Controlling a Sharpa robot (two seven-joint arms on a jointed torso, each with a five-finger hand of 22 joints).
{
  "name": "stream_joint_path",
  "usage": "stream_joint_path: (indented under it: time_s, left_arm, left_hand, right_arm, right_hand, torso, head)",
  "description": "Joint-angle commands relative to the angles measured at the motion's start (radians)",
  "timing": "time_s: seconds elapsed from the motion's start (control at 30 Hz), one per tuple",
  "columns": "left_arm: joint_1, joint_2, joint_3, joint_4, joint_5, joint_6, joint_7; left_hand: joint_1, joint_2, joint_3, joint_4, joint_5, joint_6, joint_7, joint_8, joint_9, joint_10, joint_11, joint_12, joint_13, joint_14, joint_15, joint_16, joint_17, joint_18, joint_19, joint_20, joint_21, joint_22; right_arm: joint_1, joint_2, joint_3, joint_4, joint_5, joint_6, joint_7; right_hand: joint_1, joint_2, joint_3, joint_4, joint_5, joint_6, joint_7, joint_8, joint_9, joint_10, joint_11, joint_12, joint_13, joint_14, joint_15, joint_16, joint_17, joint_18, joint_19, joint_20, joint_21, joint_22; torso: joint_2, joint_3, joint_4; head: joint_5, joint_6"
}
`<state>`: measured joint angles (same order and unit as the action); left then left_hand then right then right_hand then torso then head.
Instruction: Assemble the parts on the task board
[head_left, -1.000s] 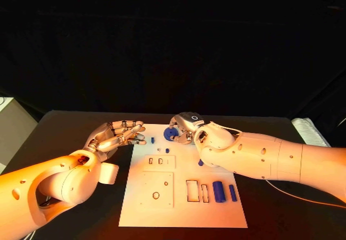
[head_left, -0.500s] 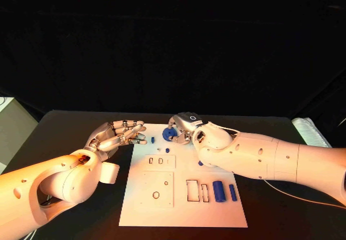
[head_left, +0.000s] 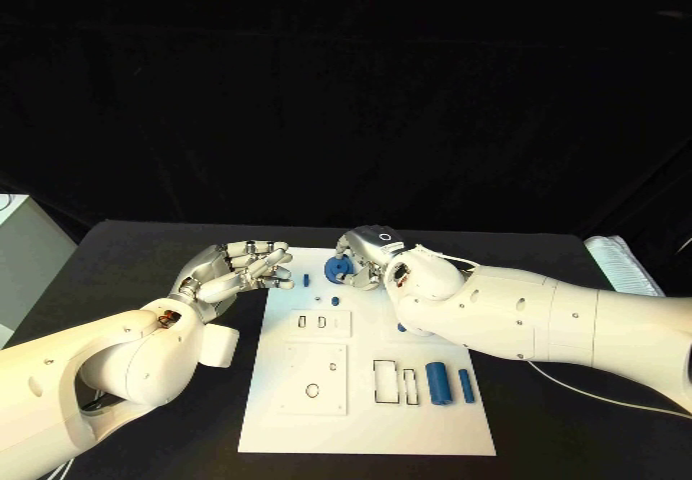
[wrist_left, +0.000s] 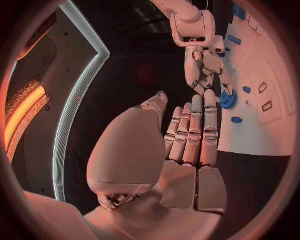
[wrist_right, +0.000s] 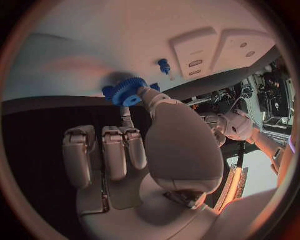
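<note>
My right hand (head_left: 369, 260) pinches a blue toothed gear (head_left: 340, 268) between thumb and fingertip, just above the far end of the white task board (head_left: 368, 410). The gear (wrist_right: 128, 91) shows at the fingertips in the right wrist view, over the board (wrist_right: 81, 45), near a small blue peg (wrist_right: 164, 65). My left hand (head_left: 240, 270) hovers at the board's far left corner with straight fingers (wrist_left: 195, 131) and holds nothing. The left wrist view shows the right hand (wrist_left: 206, 67) with the gear (wrist_left: 228, 100).
Small blue pegs (head_left: 304, 281) (head_left: 333, 300) lie at the board's far end. Two blue cylinders (head_left: 437, 383) (head_left: 466, 385) lie at its right side beside rectangular slots (head_left: 385, 381). Two raised white plates with holes (head_left: 317, 378) sit on its left half.
</note>
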<state>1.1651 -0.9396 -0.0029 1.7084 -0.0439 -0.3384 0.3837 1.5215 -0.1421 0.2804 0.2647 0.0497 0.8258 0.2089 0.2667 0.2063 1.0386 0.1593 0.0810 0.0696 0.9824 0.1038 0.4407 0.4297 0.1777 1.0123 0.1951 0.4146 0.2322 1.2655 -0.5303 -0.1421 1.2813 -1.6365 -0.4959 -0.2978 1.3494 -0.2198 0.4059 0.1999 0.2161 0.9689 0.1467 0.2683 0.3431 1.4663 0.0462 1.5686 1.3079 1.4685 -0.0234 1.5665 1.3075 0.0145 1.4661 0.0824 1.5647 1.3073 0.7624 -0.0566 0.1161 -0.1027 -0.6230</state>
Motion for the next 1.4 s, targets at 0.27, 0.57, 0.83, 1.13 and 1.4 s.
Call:
stream_joint_path:
  time_s: [0.27,0.57,0.83,1.13,1.4]
  left_arm:
    - [0.001,0.000,0.001,0.000,-0.005,0.020,0.001]
    - [0.001,0.000,0.001,0.000,-0.007,0.021,-0.001]
    - [0.001,0.000,0.001,-0.001,-0.007,0.021,-0.004]
    - [0.001,-0.001,0.001,-0.003,-0.007,0.021,-0.005]
    - [0.001,-0.001,0.001,-0.004,-0.007,0.021,-0.006]
  left_hand:
    - [0.010,-0.002,0.005,0.002,-0.001,0.005,0.000,-0.004,-0.001,0.009,0.000,-0.005,-0.001,-0.006,0.002,0.004,0.001,-0.002,-0.006,0.000,0.002,0.001]
    - [0.009,-0.003,0.005,0.002,-0.001,0.005,0.000,-0.004,-0.001,0.009,0.000,-0.007,-0.001,-0.007,0.002,0.004,0.002,-0.003,-0.008,0.000,0.004,0.002]
    - [0.009,-0.003,0.005,0.002,-0.001,0.005,0.000,-0.004,-0.001,0.009,0.000,-0.007,-0.001,-0.007,0.002,0.004,0.002,-0.003,-0.008,0.000,0.004,0.002]
    - [0.008,-0.003,0.006,0.003,-0.001,0.005,0.000,-0.005,-0.002,0.009,0.001,-0.008,-0.001,-0.009,0.003,0.004,0.002,-0.003,-0.010,0.000,0.005,0.003]
    - [0.008,-0.004,0.006,0.003,-0.002,0.005,0.001,-0.005,-0.002,0.009,0.001,-0.008,-0.001,-0.010,0.003,0.003,0.003,-0.003,-0.011,0.000,0.006,0.004]
  right_arm:
    - [-0.009,-0.007,-0.004,0.006,-0.020,0.020,-0.012]
    - [-0.009,-0.003,-0.004,0.001,-0.026,0.007,-0.018]
    - [-0.009,0.003,-0.004,-0.011,-0.003,0.012,-0.009]
    - [-0.009,-0.001,-0.004,-0.007,0.025,0.033,0.004]
    - [-0.009,-0.007,-0.004,-0.004,0.033,0.023,0.009]
  right_hand:
    - [0.003,0.003,0.005,-0.001,0.007,0.031,-0.027,0.000,0.028,0.105,-0.005,0.002,0.263,0.102,-0.004,0.004,0.263,-0.014,0.105,-0.005,0.006,0.263]
    - [-0.006,-0.007,0.004,-0.001,0.002,0.025,-0.024,-0.005,0.028,0.105,-0.003,0.002,0.263,0.102,-0.003,0.004,0.263,-0.014,0.105,-0.004,0.006,0.263]
    - [-0.060,-0.026,-0.125,0.044,-0.044,-0.087,0.022,-0.102,-0.008,0.080,0.039,-0.026,0.237,0.102,0.035,0.004,0.263,-0.014,0.105,0.032,0.006,0.263]
    - [-0.120,0.044,-0.247,0.090,0.062,-0.036,0.010,-0.103,-0.005,0.105,0.031,0.002,0.263,0.102,0.031,0.004,0.263,-0.014,0.105,0.031,0.006,0.263]
    - [-0.121,0.056,-0.226,0.089,0.070,-0.007,0.000,-0.091,-0.001,0.105,0.022,0.002,0.263,0.102,0.022,0.004,0.263,-0.014,0.105,0.023,0.006,0.263]
  torso:
    - [0.000,0.0003,-0.0001]
    - [0.000,0.0000,-0.0007]
    - [0.000,0.0000,0.0007]
    - [0.000,0.0003,-0.0007]
    - [0.000,0.0005,-0.0001]
  head:
    - [0.000,0.001]
    - [0.000,0.004]
    - [-0.001,0.004]
    - [0.001,0.002]
    - [0.001,0.004]
